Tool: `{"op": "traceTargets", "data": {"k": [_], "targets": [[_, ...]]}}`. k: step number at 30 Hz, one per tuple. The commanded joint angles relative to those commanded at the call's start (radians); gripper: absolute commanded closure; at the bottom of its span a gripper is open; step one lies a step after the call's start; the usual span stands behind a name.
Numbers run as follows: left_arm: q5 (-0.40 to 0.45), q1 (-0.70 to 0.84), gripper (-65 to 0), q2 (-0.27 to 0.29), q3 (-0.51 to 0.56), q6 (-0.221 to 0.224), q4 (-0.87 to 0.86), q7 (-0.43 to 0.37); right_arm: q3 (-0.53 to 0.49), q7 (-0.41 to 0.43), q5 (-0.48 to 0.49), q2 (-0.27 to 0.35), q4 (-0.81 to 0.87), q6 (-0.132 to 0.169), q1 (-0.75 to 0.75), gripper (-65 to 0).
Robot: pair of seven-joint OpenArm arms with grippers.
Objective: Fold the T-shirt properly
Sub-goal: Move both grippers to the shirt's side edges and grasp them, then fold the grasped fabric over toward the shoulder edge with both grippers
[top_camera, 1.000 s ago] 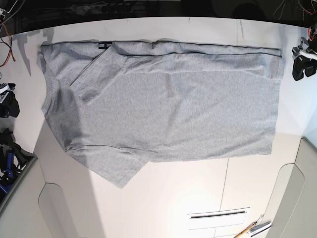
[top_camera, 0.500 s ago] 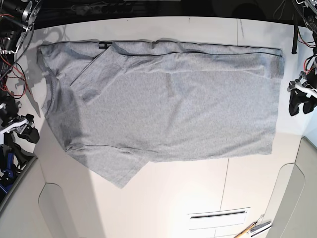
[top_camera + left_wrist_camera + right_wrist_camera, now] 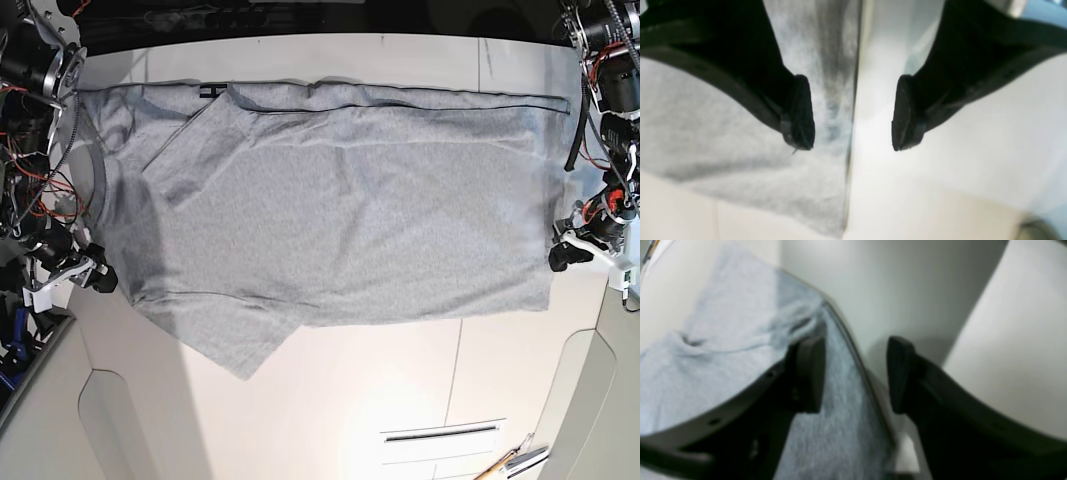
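One pale worktop (image 3: 330,400) fills most of the base view, and the T-shirt (image 3: 340,215) lies spread flat across its far half, neck end toward that view's left and hem toward its right. A sleeve is folded inward over the body near the top left, another sleeve sticks out as a point at the lower left, and a dark seam line runs along the far edge. The left gripper (image 3: 568,252) sits at the hem's lower corner on the base view's right; in its wrist view the left gripper (image 3: 853,113) has its fingers (image 3: 800,113) spread apart, one above the grey cloth and the other above bare worktop, with the hem edge running between them. The right gripper (image 3: 88,277) is by the shirt's neck-side edge on the base view's left; its wrist view shows the right gripper (image 3: 855,373) with fingers (image 3: 811,373) also spread wide, straddling the cloth's edge, nothing pinched. Whether either pair touches the fabric cannot be told. Small tools (image 3: 510,462) lie at the near edge.
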Motion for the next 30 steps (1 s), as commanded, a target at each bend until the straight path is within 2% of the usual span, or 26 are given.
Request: {"op": "traceTargets", "data": {"k": [5,10,14,19,24,30], "targets": [[0.015,-0.086,-39.6,0.000,0.061,0.000,-0.118,-0.032,0.000,0.004,-0.048,0.000,-0.026,0.000,-0.003,-29.6],[0.056,-0.103,-39.6,-0.007,0.061,0.001,-0.138,-0.044,0.000,0.004,-0.047,0.001,-0.033,0.000,-0.003,-29.6],[0.033,-0.103,-39.6,-0.008,0.061,0.000,-0.138,-0.042,0.000,0.008,-0.020,-0.002,-0.033,0.001,-0.003,-29.6],[0.003,-0.102,-39.6,-0.005,0.061,0.000,-0.138,-0.034,0.000,0.008,-0.026,-0.045,-0.034,0.004,-0.006,-29.6],[0.003,-0.100,-39.6,0.028,0.061,0.000,-0.139,-0.016,0.000,0.016,-0.032,-0.084,-0.034,0.004,-0.006,-29.6],[0.006,-0.100,-39.5,0.041,0.061,0.000,-0.139,-0.016,0.000,0.015,-0.043,-0.099,-0.034,0.004,-0.008,-29.5]]}}
